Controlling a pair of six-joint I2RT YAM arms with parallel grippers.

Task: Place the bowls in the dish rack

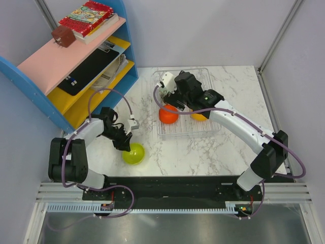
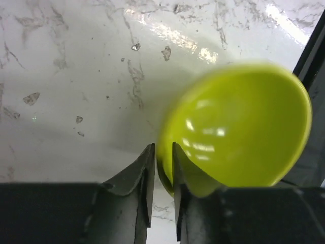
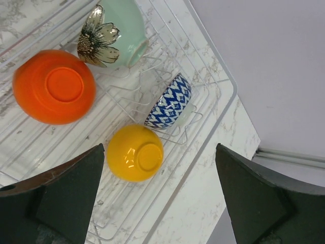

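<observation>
My left gripper (image 2: 162, 152) pinches the yellow-green bowl (image 2: 238, 127) by its rim. The dish rack (image 1: 175, 133) lies at two o'clock, and the right gripper (image 3: 160, 148) hangs there, jaws apart.

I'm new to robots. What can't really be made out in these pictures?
1. Top view: the right arm covers the pale green flowered round bowl and the blue-and-white patterned round bowl in the clear plastic dish rack.
2. Left wrist view: the glossy yellow-green round bowl is blurred, and the left hand hides its pinched rim.
3. Right wrist view: the rack runs off the left edge.
</observation>
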